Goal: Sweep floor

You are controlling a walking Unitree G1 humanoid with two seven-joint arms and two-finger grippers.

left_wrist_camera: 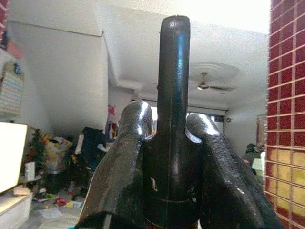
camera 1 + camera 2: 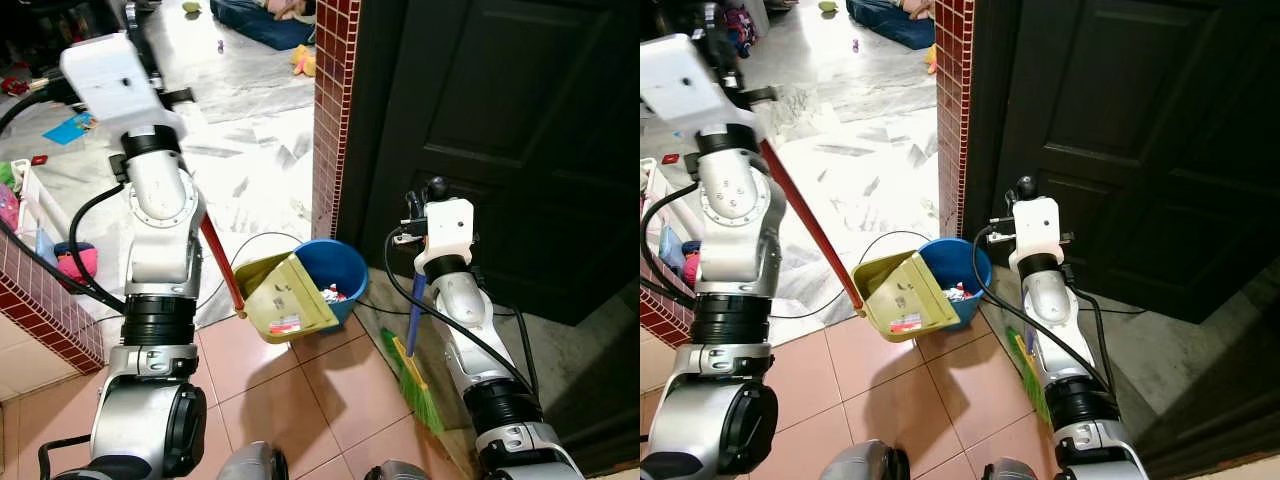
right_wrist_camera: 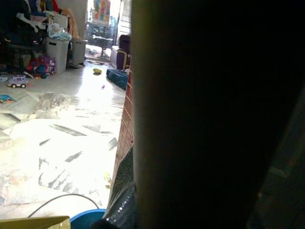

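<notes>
Yellow-green plastic dustpan (image 2: 285, 293) tilts over the round blue plastic bin (image 2: 335, 272), litter only in the bin.
The left gripper (image 1: 174, 138) pinches its red handle's (image 2: 221, 264) black top; the right gripper (image 2: 428, 205) holds the blue-handled green broom (image 2: 412, 362), fingers unclear, beside the dark door (image 2: 500, 130).

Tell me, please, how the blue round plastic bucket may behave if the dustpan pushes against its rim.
The blue round plastic bucket looks thin-walled and holds only a few scraps, so it is probably light and may slide on the smooth tiles. The yellow-green plastic dustpan leans on its rim, held by the left tool; a harder push could tip it.
</notes>
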